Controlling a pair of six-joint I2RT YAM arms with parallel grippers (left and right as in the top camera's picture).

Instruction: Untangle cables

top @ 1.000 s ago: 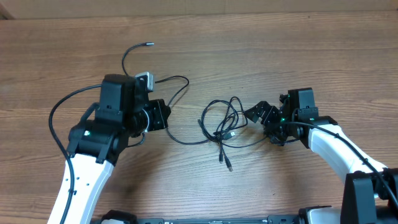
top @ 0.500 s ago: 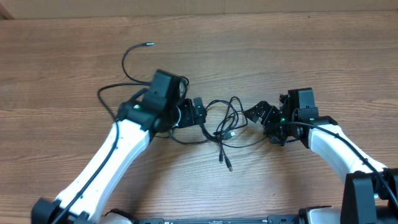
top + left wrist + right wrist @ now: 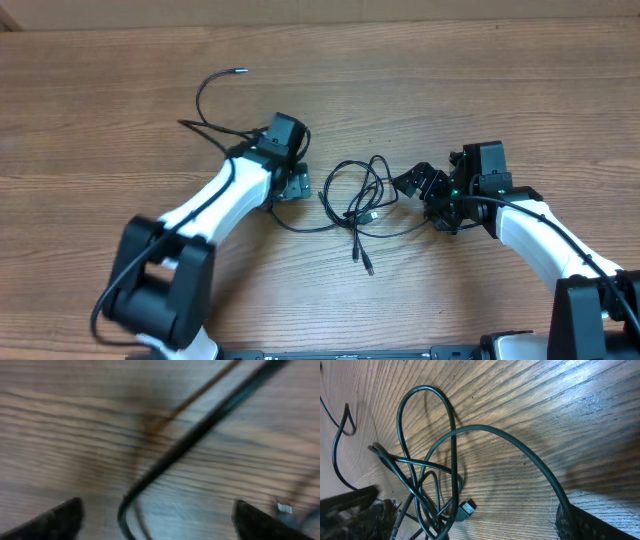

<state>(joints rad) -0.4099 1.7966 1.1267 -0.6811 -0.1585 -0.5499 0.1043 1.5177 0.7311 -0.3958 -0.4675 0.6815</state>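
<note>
The table (image 3: 500, 90) is mid-brown wood with fine darker grain lines running from 9 to 3 o'clock. A paler tan strip (image 3: 300, 12) edges it at 12 o'clock. The cables (image 3: 356, 240) are black, with a dark green sheen in the right wrist view, and one ends in a silver plug (image 3: 466, 508). The left arm (image 3: 215, 200) and right arm (image 3: 540, 240) are white with black joints. A green light (image 3: 452, 192) glows at 3 o'clock.

left pincer (image 3: 296, 186), right pincer (image 3: 422, 198), both spread wide
</note>
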